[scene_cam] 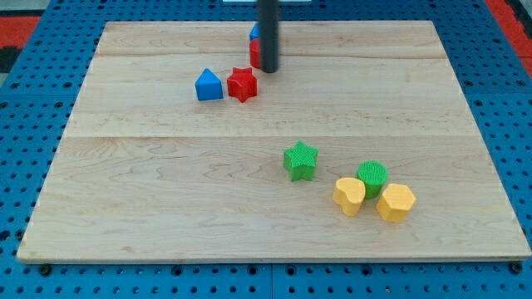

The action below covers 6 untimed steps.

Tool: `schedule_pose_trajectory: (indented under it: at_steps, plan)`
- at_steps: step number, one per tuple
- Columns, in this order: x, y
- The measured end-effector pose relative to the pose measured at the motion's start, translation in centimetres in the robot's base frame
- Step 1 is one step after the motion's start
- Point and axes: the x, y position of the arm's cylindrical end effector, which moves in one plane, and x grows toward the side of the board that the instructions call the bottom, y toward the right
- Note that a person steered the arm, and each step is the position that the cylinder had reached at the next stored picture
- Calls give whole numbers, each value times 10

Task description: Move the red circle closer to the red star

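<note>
My tip rests on the wooden counter near the view's top, with no claw on the rod, so nothing is held. The red circle is mostly hidden just behind the rod at the tip's 11 o'clock, a blue block touching its far side. The red star lies near at the tip's 8 o'clock, a blue triangular block just beside it at 9 o'clock.

Blue triangular block, upper left of centre. Green star, centre-right. Green circle between yellow heart and yellow hexagon. Wooden board.
</note>
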Motion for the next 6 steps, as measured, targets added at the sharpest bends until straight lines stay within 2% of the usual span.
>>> schedule_pose_trajectory:
  at_steps: [1,2,4,5,6]
  plan:
    - [-29,55]
    - [-56,48]
    - [-58,-33]
    - [-58,-44]
    - [-34,-41]
